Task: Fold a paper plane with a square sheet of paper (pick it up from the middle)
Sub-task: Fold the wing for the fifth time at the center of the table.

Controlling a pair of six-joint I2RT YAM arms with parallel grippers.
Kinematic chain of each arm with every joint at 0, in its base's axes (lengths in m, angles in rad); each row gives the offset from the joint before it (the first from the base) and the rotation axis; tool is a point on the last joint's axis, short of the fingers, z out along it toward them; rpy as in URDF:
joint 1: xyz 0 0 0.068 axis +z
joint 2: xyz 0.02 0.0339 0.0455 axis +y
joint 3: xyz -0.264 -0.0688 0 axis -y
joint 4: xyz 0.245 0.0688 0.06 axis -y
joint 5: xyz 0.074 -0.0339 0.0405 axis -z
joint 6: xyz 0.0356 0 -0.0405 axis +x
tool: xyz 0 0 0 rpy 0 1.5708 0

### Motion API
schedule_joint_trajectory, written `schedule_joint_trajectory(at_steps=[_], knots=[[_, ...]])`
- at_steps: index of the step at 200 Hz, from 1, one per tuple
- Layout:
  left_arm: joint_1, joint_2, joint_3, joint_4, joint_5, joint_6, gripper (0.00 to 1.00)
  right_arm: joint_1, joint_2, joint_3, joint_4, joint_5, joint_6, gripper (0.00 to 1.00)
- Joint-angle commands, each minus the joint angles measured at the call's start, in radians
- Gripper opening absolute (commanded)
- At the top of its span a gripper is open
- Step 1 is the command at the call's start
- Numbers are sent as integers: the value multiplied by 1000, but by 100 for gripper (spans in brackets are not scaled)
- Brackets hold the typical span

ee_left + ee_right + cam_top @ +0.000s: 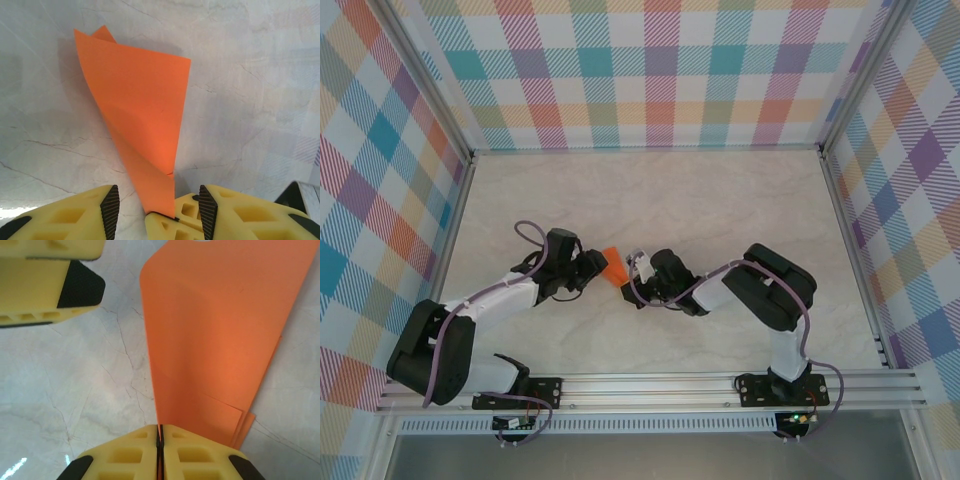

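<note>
The square sheet of paper [614,266] is bright orange and folded into a layered, tapering wedge, held above the table's middle between the two grippers. My right gripper [160,432] is shut on its narrow lower edge, and the folded layers [215,340] fan upward from the pinch. My left gripper [158,197] is open, its black pads [111,202] standing either side of the paper [145,115] without touching it. The right gripper's yellow fingertips [165,225] show between them. In the top view the left gripper [595,268] and the right gripper [635,268] face each other.
The pale marble table [650,200] is ringed by plaid walls [640,70] on three sides. A metal rail [650,385] with both arm bases runs along the near edge. One left finger [50,280] sits close to the paper's top left.
</note>
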Motion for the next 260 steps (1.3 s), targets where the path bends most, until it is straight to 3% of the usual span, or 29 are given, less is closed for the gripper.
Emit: schedule_joint_trajectory(at_steps=[1, 50, 99, 260], knots=[[13, -21, -35, 61, 23, 32, 49, -36, 50, 3, 0, -66, 108, 9], [11, -7, -62, 125, 54, 47, 48, -86, 64, -24, 65, -105, 223, 8], [9, 43, -64, 178, 78, 57, 37, -112, 70, -19, 51, -116, 305, 6], [-7, 230, 19, 269, 141, 105, 21, -146, 125, 39, -107, -200, 376, 5]])
